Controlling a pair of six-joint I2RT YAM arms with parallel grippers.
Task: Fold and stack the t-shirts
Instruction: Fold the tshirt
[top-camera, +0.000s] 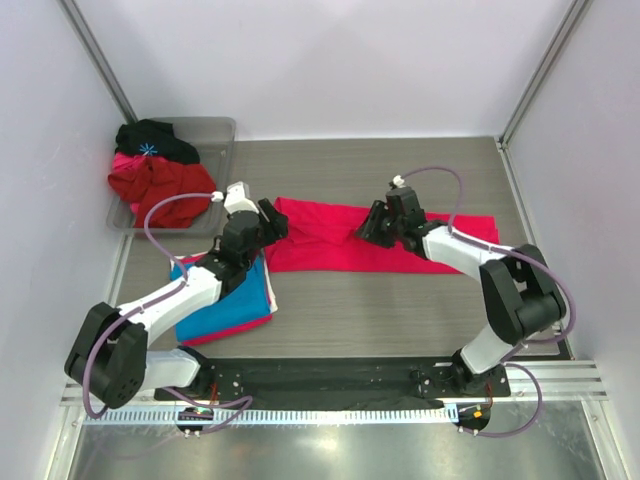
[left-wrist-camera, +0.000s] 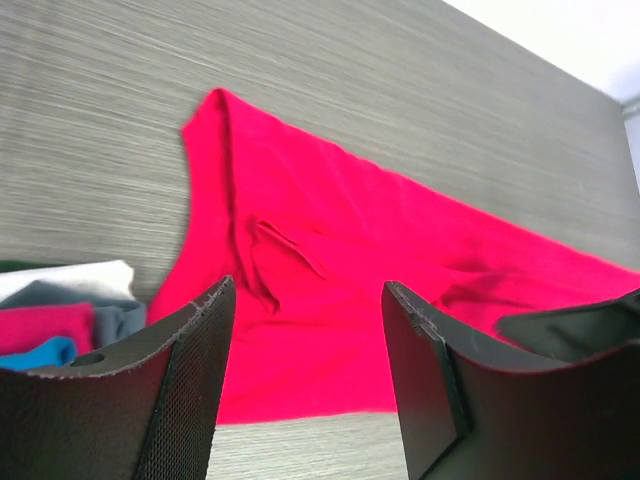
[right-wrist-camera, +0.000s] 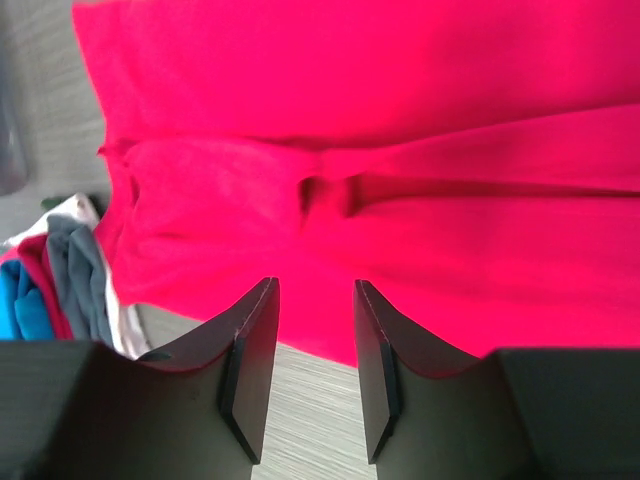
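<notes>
We are hovering our left fingers (left-wrist-camera: 190, 380), spread apart and empty, over the left end of the crimson-pink t-shirt (top-camera: 335, 250), which is lying folded into a long strip across the tabletop (top-camera: 400, 310). Our right fingers (right-wrist-camera: 250, 360) are standing apart too, gripping nothing, near its middle.

Left hand (top-camera: 272, 222) at left end of crimson-pink t-shirt (top-camera: 320, 255), jaws wide, empty, right hand (top-camera: 366, 228) over its middle, jaws narrowly apart, both arms outstretched.
</notes>
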